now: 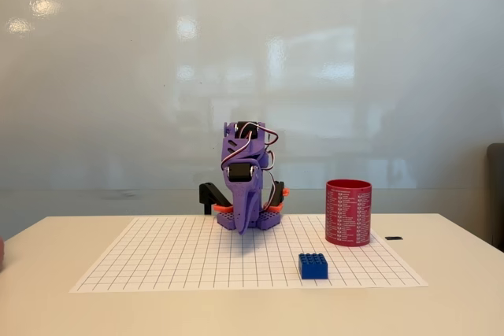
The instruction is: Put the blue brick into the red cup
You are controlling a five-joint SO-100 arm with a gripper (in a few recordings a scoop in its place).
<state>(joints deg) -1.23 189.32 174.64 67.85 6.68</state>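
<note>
The blue brick point(313, 265) sits near the front edge of the grid sheet point(157, 261), toward its right corner, apart from the red cup point(348, 212). It looks light, hard and smooth; grasping its flat sides seems best. The gripper point(244, 224) is folded down; whether its fingers are apart, I cannot tell.

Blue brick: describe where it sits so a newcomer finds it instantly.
On the white gridded sheet covering the table, look near the front right corner. In front of the red cup and apart from it sits the blue brick, the small low studded block, far shorter than the cup.
</note>
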